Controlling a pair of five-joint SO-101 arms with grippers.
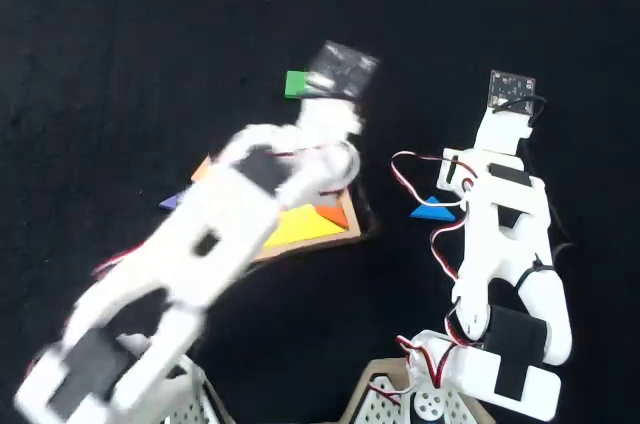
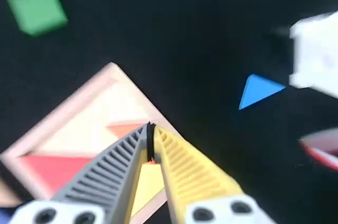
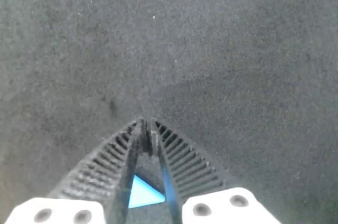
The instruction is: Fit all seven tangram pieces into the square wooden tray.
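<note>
Left fingers (image 2: 111, 166) and right fingers (image 3: 105, 167) closed, tips touching

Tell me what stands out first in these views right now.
The left arm stretches over the wooden tray, its fingers shut above the tray's right edge. A green square lies on the black table beyond the tray, and a blue triangle lies beside the right arm.
</note>
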